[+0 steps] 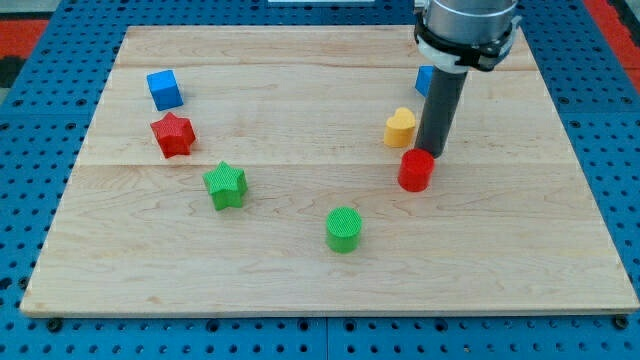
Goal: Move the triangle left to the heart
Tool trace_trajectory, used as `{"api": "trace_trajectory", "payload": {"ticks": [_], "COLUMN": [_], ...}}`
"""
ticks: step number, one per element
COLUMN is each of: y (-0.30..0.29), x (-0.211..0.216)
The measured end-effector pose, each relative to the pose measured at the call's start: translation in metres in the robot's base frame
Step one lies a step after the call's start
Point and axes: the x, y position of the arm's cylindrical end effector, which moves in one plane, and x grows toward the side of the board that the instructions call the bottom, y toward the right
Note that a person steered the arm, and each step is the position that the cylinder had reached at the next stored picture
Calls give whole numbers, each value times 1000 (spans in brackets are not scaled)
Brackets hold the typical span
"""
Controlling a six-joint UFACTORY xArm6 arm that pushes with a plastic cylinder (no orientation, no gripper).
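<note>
A yellow heart block [400, 127] lies at the board's right middle. A blue block [424, 79], mostly hidden behind my rod so its shape cannot be made out, lies just above and right of the heart. My tip [432, 154] is on the board right beside the heart's right side, close above a red cylinder [416, 169]. Whether the tip touches either block cannot be told.
A blue cube [164, 89], a red star [173, 134] and a green star [225, 185] lie at the left of the wooden board [300, 290]. A green cylinder [343, 229] lies at the lower middle.
</note>
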Motion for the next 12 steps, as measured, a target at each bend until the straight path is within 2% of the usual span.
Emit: {"api": "trace_trajectory", "payload": {"ticks": [1,2,3,4,5,6,7,8,9,10,12], "y": [12,74,59,33,4,31,124,92,-11,-87,114], "x": [5,5,-49,-75,-83,-85,-93,-151,-150,-148,-133]}}
